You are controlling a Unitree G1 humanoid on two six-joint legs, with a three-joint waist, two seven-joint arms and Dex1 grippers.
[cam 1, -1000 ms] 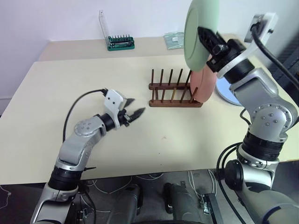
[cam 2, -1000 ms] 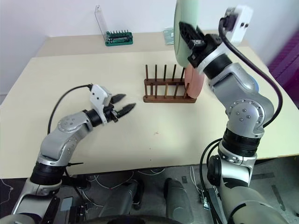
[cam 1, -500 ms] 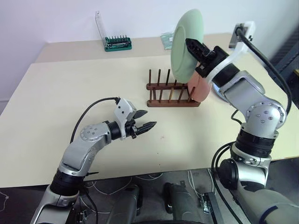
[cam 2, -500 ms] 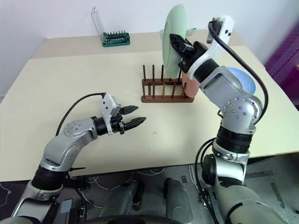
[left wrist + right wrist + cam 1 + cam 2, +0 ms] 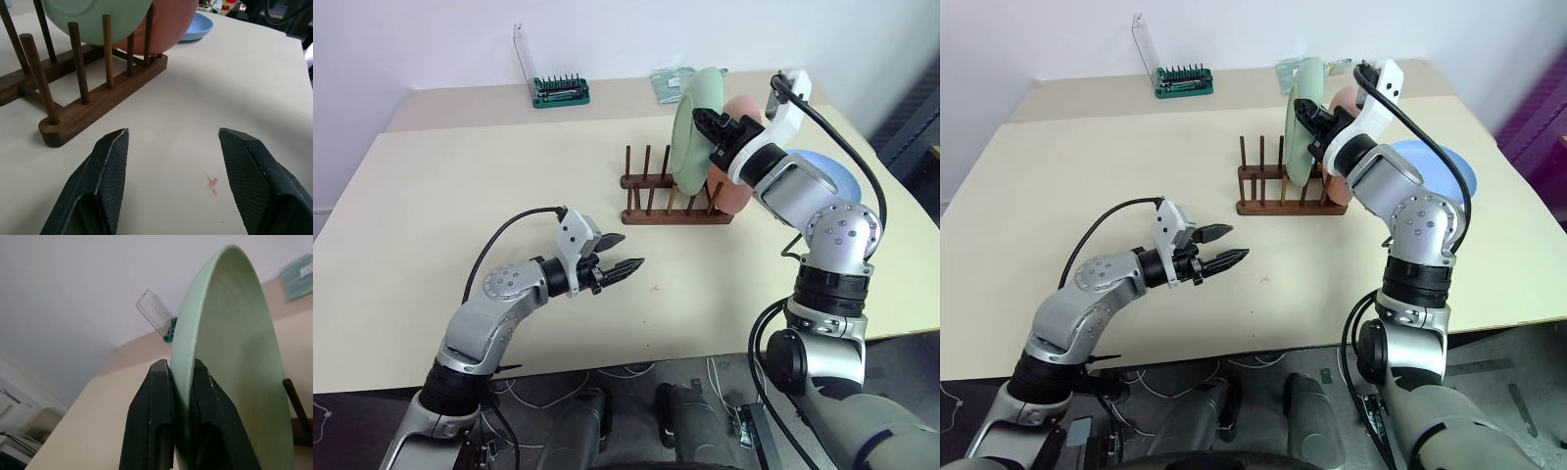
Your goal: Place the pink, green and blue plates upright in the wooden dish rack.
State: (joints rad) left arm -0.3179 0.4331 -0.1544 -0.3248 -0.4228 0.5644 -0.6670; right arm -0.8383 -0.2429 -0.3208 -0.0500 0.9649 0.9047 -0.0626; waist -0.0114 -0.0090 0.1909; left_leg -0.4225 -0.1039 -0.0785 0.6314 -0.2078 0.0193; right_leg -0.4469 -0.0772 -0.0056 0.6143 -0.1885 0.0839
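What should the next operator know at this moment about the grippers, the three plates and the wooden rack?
Right gripper: shut on the green plate, held upright in the wooden dish rack among its pegs, not released.
Left gripper: open, empty, above the table, in front of the rack.
Pink plate: upright at the rack's right end, done.
Blue plate: lying flat on the table to the right of the rack.
Left: release the green plate, then rack the blue one.

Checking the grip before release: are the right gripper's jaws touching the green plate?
Touching. The right wrist view shows the right gripper with both jaws pressed against the rim of the green plate, no gap either side.
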